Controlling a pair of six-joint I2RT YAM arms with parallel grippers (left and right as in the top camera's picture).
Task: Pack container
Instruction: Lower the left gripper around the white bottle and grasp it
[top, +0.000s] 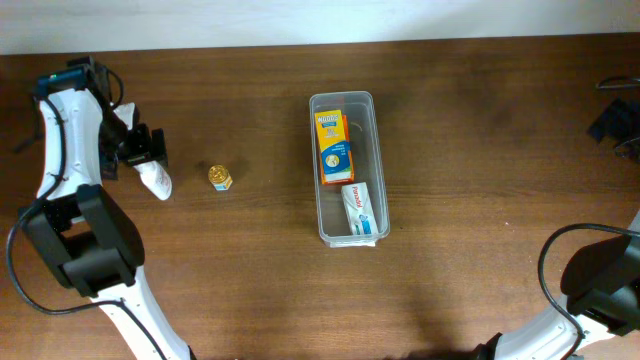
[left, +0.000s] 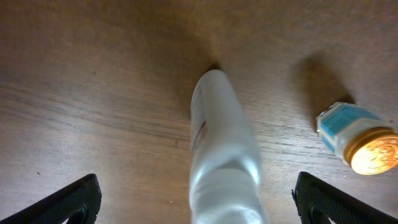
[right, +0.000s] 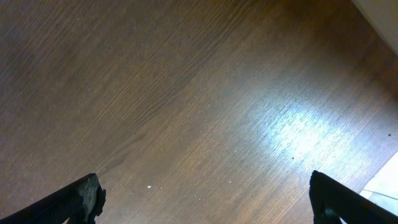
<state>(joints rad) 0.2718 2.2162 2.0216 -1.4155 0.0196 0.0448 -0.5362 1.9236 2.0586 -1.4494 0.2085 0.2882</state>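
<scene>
left arm (top: 62, 140): white links, black joints, blue tag (top: 60, 78) on top, black cable (top: 14, 262) | right arm (top: 600, 285): black joint, white link, looped cable | left gripper fingers (left: 74, 200): matte black

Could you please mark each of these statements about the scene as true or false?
1. The container holds an orange box and a white box. True.
2. The gold-lidded jar lies inside the container. False: it stands on the table, left of the container.
3. The left gripper has its fingers wide open, with the white tube between them. True.
4. The right gripper is shut on a box. False: it is open, with only bare table below.
</scene>
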